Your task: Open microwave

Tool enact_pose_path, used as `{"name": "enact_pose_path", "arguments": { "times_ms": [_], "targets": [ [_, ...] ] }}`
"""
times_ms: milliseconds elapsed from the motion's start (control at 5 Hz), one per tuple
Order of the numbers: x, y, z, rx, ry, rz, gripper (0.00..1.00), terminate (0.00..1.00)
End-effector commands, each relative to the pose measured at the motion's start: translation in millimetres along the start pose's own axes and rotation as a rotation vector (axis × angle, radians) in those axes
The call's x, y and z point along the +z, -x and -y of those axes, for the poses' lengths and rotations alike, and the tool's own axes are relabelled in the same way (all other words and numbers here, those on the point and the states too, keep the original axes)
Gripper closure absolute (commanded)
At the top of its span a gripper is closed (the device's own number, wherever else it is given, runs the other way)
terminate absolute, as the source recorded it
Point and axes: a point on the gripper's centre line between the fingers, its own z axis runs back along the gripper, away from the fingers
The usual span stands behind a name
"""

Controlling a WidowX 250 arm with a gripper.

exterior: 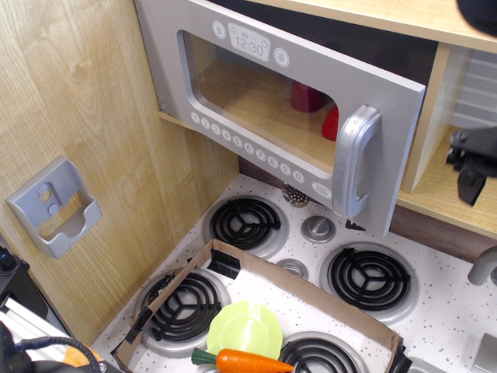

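Note:
The toy microwave's grey door (272,116) stands swung partly out from its wooden cabinet, hinged at the left. It has a clear window, a 12:30 clock (250,45), a row of round white buttons (252,148) and a chunky silver handle (355,162) at its right end. Red things (320,109) show through the window. A black part of my gripper (470,165) shows at the right edge, right of the handle and apart from it. Most of it is out of frame, and its jaws do not show clearly.
Below is a white stovetop with black coil burners (245,221) (368,276) and a grey knob (318,228). A cardboard tray (311,291) holds a green plate (244,329) and a carrot (252,362). A grey wall holder (56,206) hangs on the left wooden panel.

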Motion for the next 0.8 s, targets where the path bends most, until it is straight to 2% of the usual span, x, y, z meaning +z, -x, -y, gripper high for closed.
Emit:
{"name": "enact_pose_path", "arguments": {
  "times_ms": [0, 400, 600],
  "targets": [
    [-2, -35, -7, -0.210, 0.050, 0.080, 0.00, 0.00],
    [-12, -37, -54, -0.246, 0.076, 0.078, 0.00, 0.00],
    [-14, -36, -74, -0.318, 0.081, 0.067, 0.00, 0.00]
  ]
}}
